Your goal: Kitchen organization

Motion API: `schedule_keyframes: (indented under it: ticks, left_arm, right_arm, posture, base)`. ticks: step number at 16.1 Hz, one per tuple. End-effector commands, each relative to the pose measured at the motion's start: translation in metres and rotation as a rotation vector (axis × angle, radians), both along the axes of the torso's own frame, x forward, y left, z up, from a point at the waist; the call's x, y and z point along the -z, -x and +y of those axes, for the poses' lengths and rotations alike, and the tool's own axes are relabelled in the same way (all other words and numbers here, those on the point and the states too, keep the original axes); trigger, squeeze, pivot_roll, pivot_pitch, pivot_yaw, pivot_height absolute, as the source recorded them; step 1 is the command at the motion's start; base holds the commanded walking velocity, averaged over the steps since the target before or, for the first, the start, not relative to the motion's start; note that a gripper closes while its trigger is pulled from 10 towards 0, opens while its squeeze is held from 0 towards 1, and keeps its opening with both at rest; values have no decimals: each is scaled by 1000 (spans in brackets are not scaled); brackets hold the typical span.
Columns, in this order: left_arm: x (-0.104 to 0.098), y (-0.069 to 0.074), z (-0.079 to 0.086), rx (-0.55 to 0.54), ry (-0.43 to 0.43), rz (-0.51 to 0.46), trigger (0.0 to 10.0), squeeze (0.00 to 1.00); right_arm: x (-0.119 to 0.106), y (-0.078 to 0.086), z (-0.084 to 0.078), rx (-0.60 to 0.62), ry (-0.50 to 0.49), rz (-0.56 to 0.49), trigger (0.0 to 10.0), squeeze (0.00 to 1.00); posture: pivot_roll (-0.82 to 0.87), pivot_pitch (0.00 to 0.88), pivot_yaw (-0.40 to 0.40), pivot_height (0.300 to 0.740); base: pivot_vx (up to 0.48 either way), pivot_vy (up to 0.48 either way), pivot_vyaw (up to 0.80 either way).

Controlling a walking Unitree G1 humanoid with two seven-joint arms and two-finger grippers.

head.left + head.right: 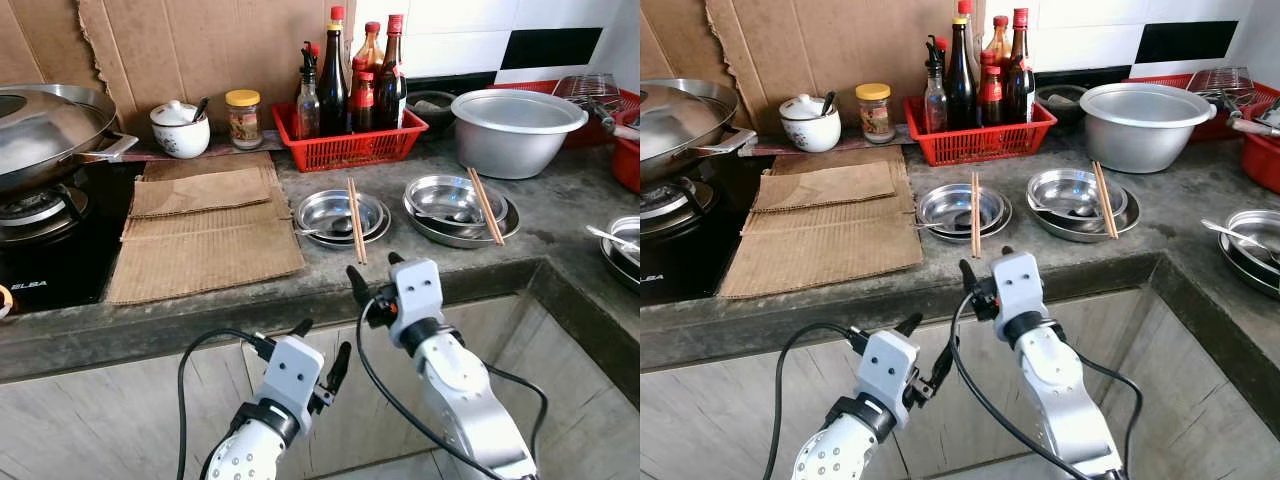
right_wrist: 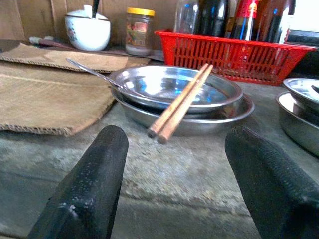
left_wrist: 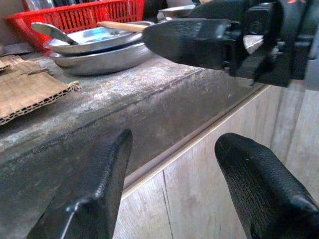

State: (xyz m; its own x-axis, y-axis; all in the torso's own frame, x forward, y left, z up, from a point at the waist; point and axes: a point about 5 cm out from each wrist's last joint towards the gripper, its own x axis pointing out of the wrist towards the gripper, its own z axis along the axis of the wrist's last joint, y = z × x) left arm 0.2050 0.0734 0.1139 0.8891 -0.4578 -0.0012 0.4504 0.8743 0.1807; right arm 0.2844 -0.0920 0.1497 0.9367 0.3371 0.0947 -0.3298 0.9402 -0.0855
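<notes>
Grey stone counter [image 1: 560, 215] — wooden chopsticks [image 2: 180, 102] span stacked steel bowls [image 2: 179, 97]; right pincer [image 2: 172, 169] and left pincer [image 3: 172, 164] both spread.

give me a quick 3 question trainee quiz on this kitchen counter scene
1. True or false: the right gripper is open, aimed at the chopsticks lying across the nearer steel bowl.
2. What holds the sauce bottles? A) red basket B) steel pot C) wok
3. Fill in: beside the stove lie flat sheets of ____.

Key: 1 true; 2 A, the red basket; 3 cardboard.
</notes>
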Motion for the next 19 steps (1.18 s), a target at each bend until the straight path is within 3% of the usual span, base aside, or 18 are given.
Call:
schedule_keyframes:
  ticks: [1, 6, 12, 19]
  left_arm:
    - [-3, 1, 0, 2, 4, -17, 10000, 0]
    - [-2, 3, 0, 3, 6, -17, 10000, 0]
    - [-2, 3, 0, 5, 3, -16, 10000, 0]
    - [-1, 4, 0, 6, -1, -13, 10000, 0]
  right_arm:
    - [-1, -3, 5, -15, -6, 5, 10000, 0]
    - [-2, -15, 18, -20, 18, 6, 10000, 0]
    - [-5, -30, 19, 27, 21, 3, 10000, 0]
    - [-7, -34, 18, 50, 10, -2, 10000, 0]
  posture:
    - [221, 0, -51, 740]
    - [228, 0, -60, 740]
    - [234, 0, -64, 740]
    - [232, 0, -63, 740]
  base:
    - [0, 0, 0]
    - [0, 0, 0]
    - [0, 0, 0]
    - [0, 0, 0]
